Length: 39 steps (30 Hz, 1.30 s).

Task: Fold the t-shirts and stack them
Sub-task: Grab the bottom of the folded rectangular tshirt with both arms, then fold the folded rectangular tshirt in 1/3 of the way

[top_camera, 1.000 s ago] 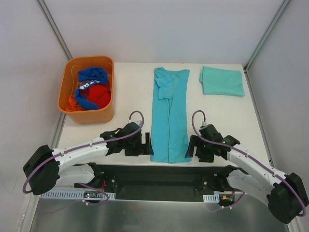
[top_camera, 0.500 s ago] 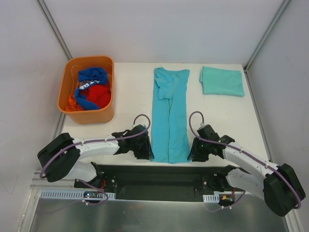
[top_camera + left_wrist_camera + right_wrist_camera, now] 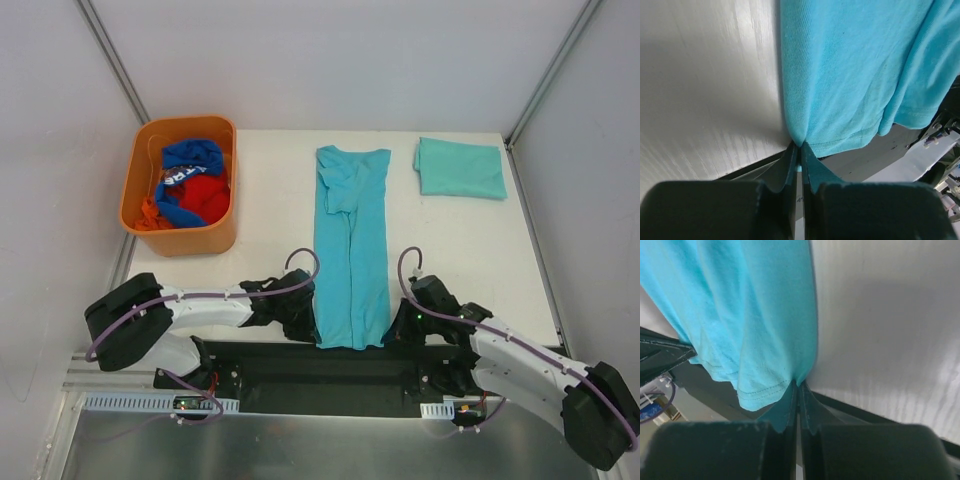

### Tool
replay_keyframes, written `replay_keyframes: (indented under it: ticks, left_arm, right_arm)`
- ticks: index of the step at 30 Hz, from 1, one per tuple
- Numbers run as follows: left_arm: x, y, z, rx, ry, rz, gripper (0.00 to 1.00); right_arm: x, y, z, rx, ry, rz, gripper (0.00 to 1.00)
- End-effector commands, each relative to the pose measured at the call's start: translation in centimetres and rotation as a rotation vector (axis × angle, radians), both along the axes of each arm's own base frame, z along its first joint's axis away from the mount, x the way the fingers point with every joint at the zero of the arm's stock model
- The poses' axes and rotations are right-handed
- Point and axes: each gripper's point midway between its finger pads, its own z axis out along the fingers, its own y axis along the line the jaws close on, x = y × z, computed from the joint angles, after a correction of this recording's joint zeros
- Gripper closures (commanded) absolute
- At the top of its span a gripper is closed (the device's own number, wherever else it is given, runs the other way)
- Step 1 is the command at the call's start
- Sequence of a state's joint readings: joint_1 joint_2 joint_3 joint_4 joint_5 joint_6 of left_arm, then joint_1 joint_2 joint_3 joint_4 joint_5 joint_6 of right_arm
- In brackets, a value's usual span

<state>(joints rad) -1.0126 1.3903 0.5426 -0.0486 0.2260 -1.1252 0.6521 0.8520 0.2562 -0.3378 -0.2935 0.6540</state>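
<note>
Long t-shirt (image 3: 350, 260): lay as a narrow teal strip down the middle of the table (image 3: 270, 190), with the collar at the far end and the hem just past the near edge.
Orange bin (image 3: 185, 240): stood at the far left corner and held a blue garment (image 3: 190, 160) with white lettering and a red garment (image 3: 207, 195).
Folded t-shirt (image 3: 460, 168): rested flat at the far right, well apart from the strip.
Left gripper (image 3: 801, 146): was clenched on the hem's left corner, with cloth pinched between its fingertips.
Right gripper (image 3: 799, 386): was clamped likewise on the hem's right corner.
</note>
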Motion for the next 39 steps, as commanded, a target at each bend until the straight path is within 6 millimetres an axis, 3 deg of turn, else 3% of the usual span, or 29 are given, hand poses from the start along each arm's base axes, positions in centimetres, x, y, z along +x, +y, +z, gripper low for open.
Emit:
replay_keyframes:
  ticks: [1,8,13,16,19,20,22,23,24,26,27,29,30,31,33,39]
  left_arm:
    - [-1.0,0.2,0.4,-0.009,0.014,0.018,1.0]
    - [0.2,-0.4,3.5,-0.096,-0.089,0.027,1.0]
    - [3.2,-2.3,7.5,-0.174,-0.221,0.002,1.0]
    - [6.6,-2.6,9.5,-0.201,-0.282,0.025,1.0]
    - [9.8,-2.8,11.1,-0.218,-0.324,0.036,1.0]
    - [10.5,-2.8,11.5,-0.225,-0.338,0.03,1.0]
    - [13.1,-2.8,12.5,-0.231,-0.361,0.063,1.0]
    - [13.9,-2.8,12.8,-0.231,-0.376,0.054,1.0]
    - [15.6,-2.9,13.2,-0.23,-0.388,0.073,1.0]
    - [16.8,-3.3,13.8,-0.252,-0.384,0.05,1.0]
    - [18.4,-3.3,13.9,-0.254,-0.382,0.068,1.0]
    - [19.9,-3.3,14.0,-0.26,-0.384,0.07,1.0]
    - [20.8,-3.6,14.1,-0.265,-0.379,0.071,1.0]
    - [21.8,-3.2,14.1,-0.263,-0.38,0.087,1.0]
    - [23.3,-3.2,14.2,-0.262,-0.393,0.093,1.0]
    - [27.3,-2.5,13.9,-0.265,-0.397,0.119,1.0]
  right_arm:
    - [-3.2,-1.1,-1.4,-0.051,0.104,-0.006,1.0]
    - [-0.2,-2.6,2.5,-0.136,-0.093,-0.019,1.0]
    - [3.1,-1.6,6.1,-0.165,-0.196,0.004,0.99]
    - [6.0,-1.0,8.8,-0.185,-0.272,0.01,0.99]
    - [8.2,-0.8,9.9,-0.21,-0.289,0.022,0.99]
    - [9.4,-0.4,11.4,-0.194,-0.316,0.013,0.99]
    - [11.0,-0.5,11.4,-0.22,-0.305,-0.002,1.0]
    - [12.4,-0.2,12.8,-0.213,-0.336,-0.019,0.99]
    - [13.1,-0.2,13.1,-0.22,-0.346,-0.023,0.99]
    - [15.0,-0.2,13.2,-0.245,-0.343,-0.039,0.99]
    - [16.2,0.1,14.5,-0.236,-0.368,-0.048,0.99]
    - [17.8,-0.2,14.2,-0.263,-0.356,-0.048,0.99]
    - [19.1,-0.3,15.2,-0.258,-0.379,-0.062,0.99]
    - [19.9,-0.3,14.6,-0.275,-0.364,-0.046,0.99]
    - [21.6,-0.3,15.4,-0.267,-0.377,-0.055,0.99]
    - [25.8,-0.7,14.0,-0.28,-0.331,-0.047,0.99]
